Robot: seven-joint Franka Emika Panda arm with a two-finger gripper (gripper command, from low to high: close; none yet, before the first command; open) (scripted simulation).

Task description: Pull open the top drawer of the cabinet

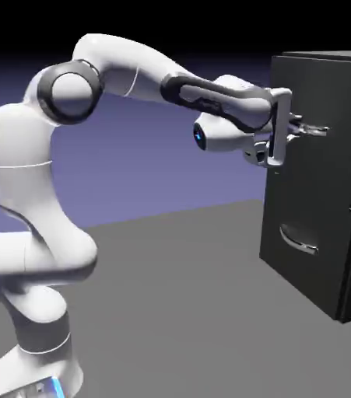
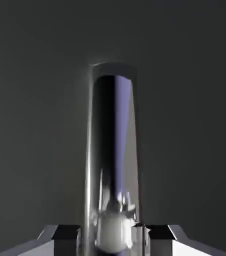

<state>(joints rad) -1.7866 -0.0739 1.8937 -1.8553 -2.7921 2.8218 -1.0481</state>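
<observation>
Clenched on the small curved silver bar handle (image 2: 112,150) of the top drawer (image 1: 318,167), the white arm's two-finger hand (image 1: 296,129) reaches level at the upper front of the tall, boxy, dark grey two-drawer cabinet (image 1: 342,256) standing on the grey floor (image 1: 170,311) at the exterior view's right, above the matching lower drawer front (image 1: 299,260). Rigid metal throughout, probably heavy on its slides yet not fragile; polished and slippery at the bar, so best gripped mid-span, squarely across, as the hand view shows between the grey fingertips (image 2: 64,235). Likely to need a straight, steady pull outward, without twisting, to avoid slipping off.
</observation>
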